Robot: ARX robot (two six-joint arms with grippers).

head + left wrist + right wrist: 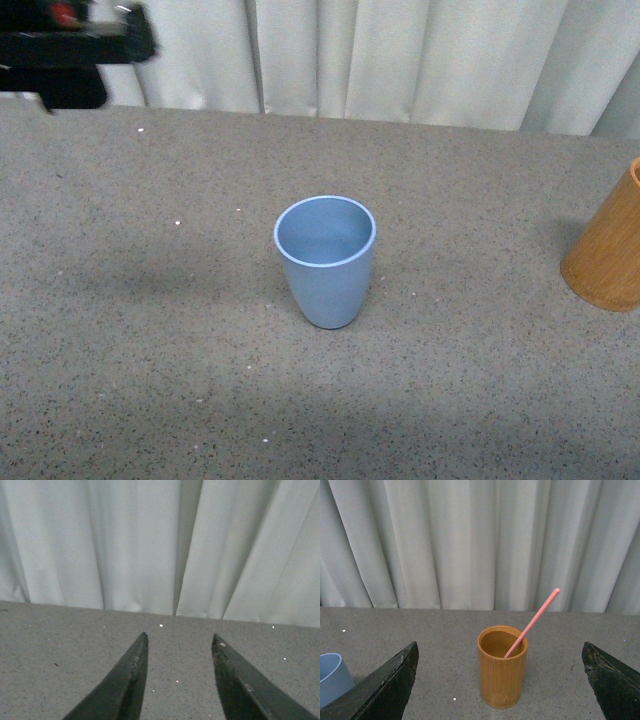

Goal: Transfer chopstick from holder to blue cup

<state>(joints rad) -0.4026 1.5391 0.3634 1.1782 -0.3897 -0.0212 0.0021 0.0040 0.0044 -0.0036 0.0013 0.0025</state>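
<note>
The pale blue cup (pixel 326 259) stands upright and empty at the table's middle; its edge also shows in the right wrist view (pixel 331 677). The tan-orange holder (pixel 608 248) stands at the right edge, cut off by the frame. In the right wrist view the holder (pixel 502 666) stands upright with one pink chopstick (pixel 532 622) leaning out of it. My right gripper (pixel 500 652) is wide open, its jaws either side of the holder and short of it. My left gripper (pixel 180 642) is open and empty over bare table, facing the curtain; its arm (pixel 70 45) shows at the far left.
A white pleated curtain (pixel 400 55) hangs along the table's far edge. The speckled grey tabletop (pixel 150 330) stretches around the cup and holder.
</note>
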